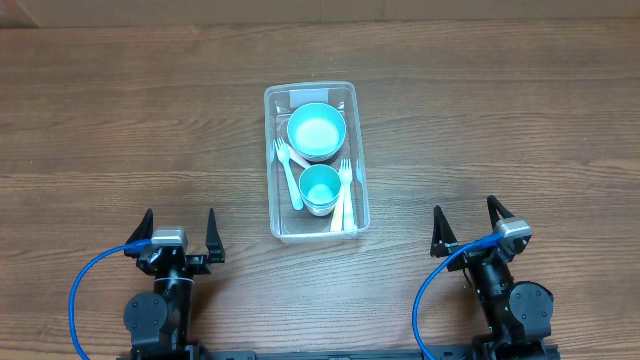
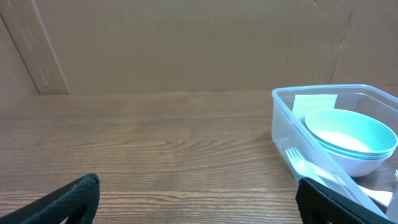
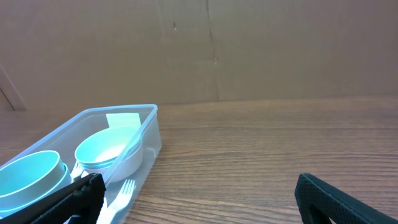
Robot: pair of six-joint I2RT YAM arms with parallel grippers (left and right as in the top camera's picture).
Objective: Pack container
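Overhead view: I see a brown wood-grain table (image 1: 120, 120). Just past its middle, between and well ahead of both arms, sits the clear rectangular plastic container (image 1: 300, 224) with rounded corners, its long side running away from me. Inside it, at the far end, are stacked round light-blue bowls (image 1: 317, 132). Nearer me are stacked light-blue cups (image 1: 321, 188). A white plastic fork (image 1: 290, 172) lies along the left of the cups, and more white forks (image 1: 344, 196) lie along the right. The left gripper (image 1: 180, 220) sits at the near edge with its black fingers spread wide, pinching nothing. The right gripper (image 1: 465, 208) mirrors it, equally spread and bare.

Left wrist view: I see the left gripper (image 2: 199, 205) with one black fingertip in each lower corner and bare table between them. The container (image 2: 281, 124) stands off to the right, showing the bowls (image 2: 351, 137), a fork (image 2: 298, 160) and a pale green label (image 2: 314, 102). A brown cardboard wall (image 2: 186, 43) fills the background.

Right wrist view: the right gripper (image 3: 199, 202) is spread the same way. The container (image 3: 152, 134) lies to the left, holding the bowls (image 3: 109, 152), cups (image 3: 31, 174) and a fork (image 3: 124, 190).
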